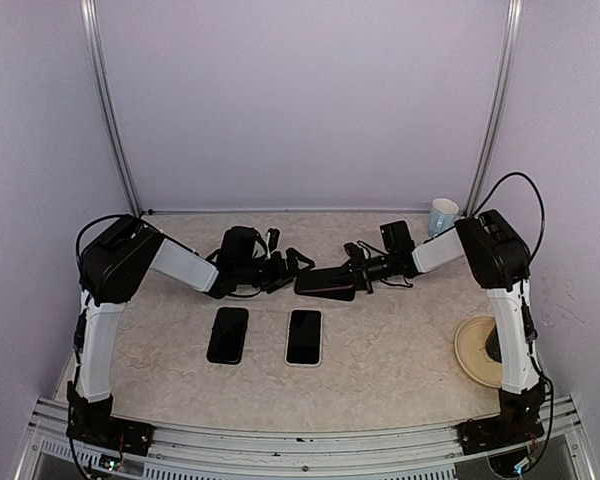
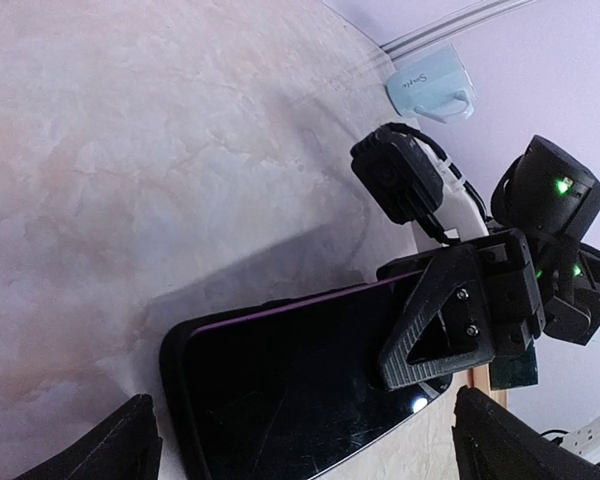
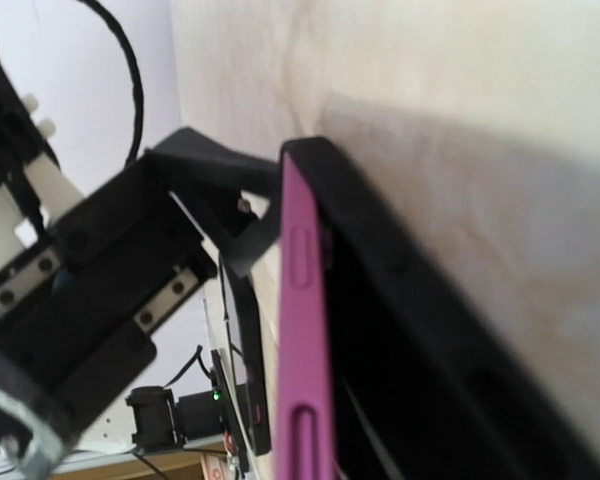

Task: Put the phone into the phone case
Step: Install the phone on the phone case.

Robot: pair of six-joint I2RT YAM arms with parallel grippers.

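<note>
phone (image 2: 300,385), purple-edged, lies partly in black phone case (image 2: 177,365), mid-workspace, seemingly lifted off table (image 1: 400,340); right gripper (image 1: 357,270) clamped on far end of phone; left gripper (image 1: 296,263) fingers (image 2: 130,440) apart, straddling near end; purple edge stands proud of case rim; risk: off-centre left squeeze pops phone out or twists it from right grip; drop

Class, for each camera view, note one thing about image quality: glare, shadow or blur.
Top external: soft, even light, faint shadows. Left wrist: a small glare spot on the phone screen, dark shadow on the table beside it. Right wrist: the phone's purple edge is close and blurred.
</note>
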